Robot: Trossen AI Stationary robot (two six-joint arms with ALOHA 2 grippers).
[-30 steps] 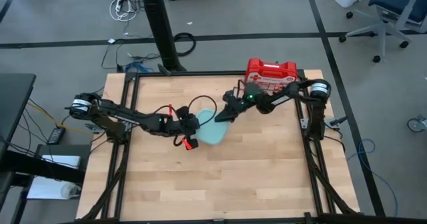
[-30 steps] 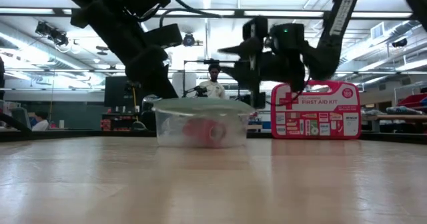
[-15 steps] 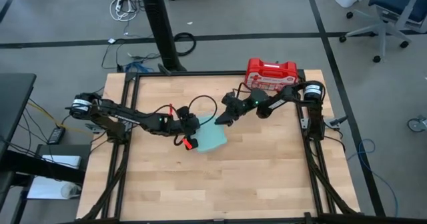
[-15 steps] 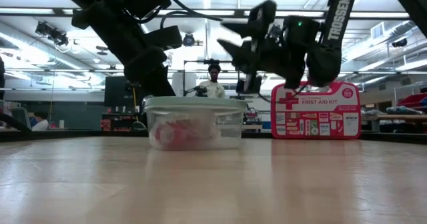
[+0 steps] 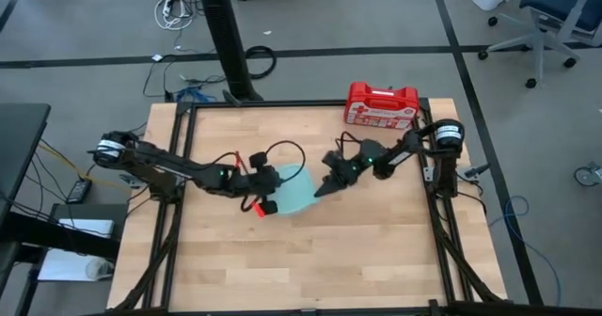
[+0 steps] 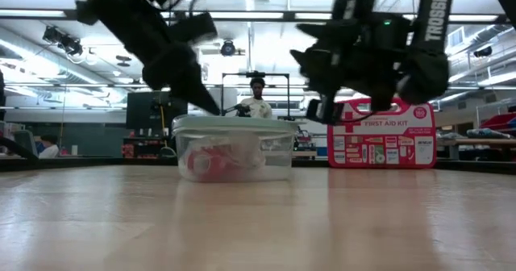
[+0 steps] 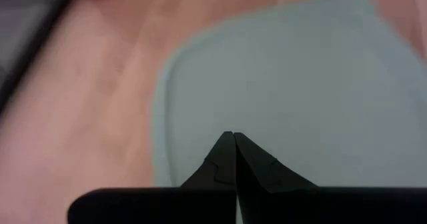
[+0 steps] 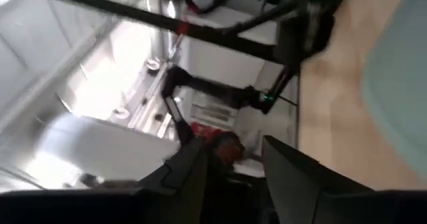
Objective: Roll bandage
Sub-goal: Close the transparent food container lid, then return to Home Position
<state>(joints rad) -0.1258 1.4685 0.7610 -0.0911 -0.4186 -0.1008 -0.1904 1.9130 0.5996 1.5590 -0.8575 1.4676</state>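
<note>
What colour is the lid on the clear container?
Pale blue-green lid, clearest in the high view.

A lidded clear container [image 5: 290,192] is sitting mid-table, its pale green lid [image 6: 234,123] blocking access from above to the red bandage [image 6: 211,160] inside. The left gripper [image 5: 266,192], fingers pressed together, is crowding one side; the right gripper [image 5: 324,188] the other. A first-aid case [image 5: 381,104] is occupying the far edge. Bare wood is lying open along the near side of the table [image 5: 357,260].
</note>
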